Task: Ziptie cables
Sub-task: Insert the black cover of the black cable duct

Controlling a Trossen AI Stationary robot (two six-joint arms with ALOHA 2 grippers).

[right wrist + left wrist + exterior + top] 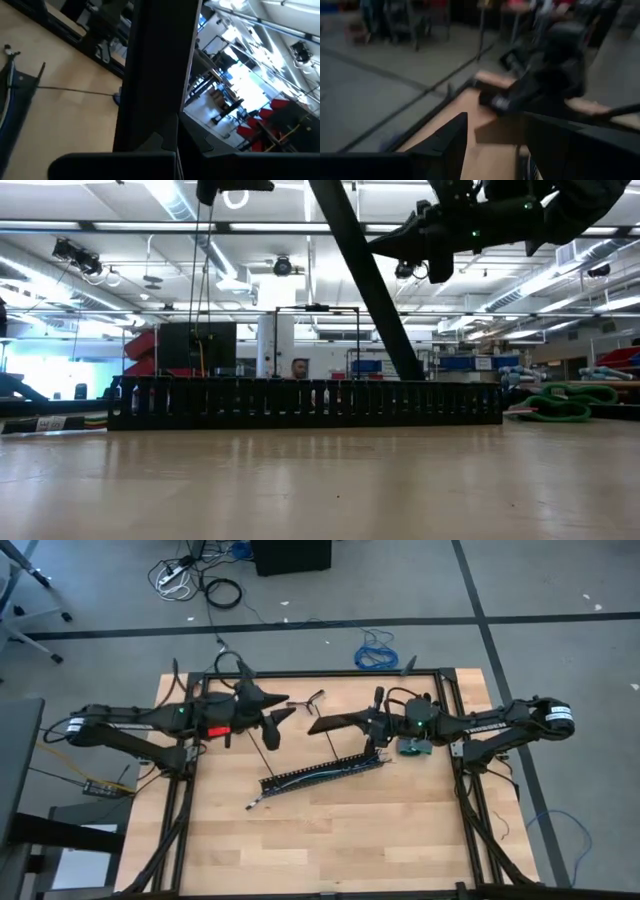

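Looking down, the left hand gapes half-wide, empty, above the wooden counter. The right hand is pinched closed. The overhead view shows the long black perforated strip lying diagonally.

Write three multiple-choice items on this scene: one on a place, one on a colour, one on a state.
1. Where does the blue coiled cable lie?
A. On the floor beyond the table
B. In the middle of the table
C. Draped over an arm

2. What colour is the long perforated strip lying on the table?
A. White
B. Black
C. Red

3. How do the fingers of the right gripper stand?
A. Spread wide
B. Shut
C. Out of every view

Answers:
1 A: the high view shows it on grey floor, outside the table's frame.
2 B: it is dark against the pale wood in the high view.
3 B: in the high view the fingers come together in one dark point.
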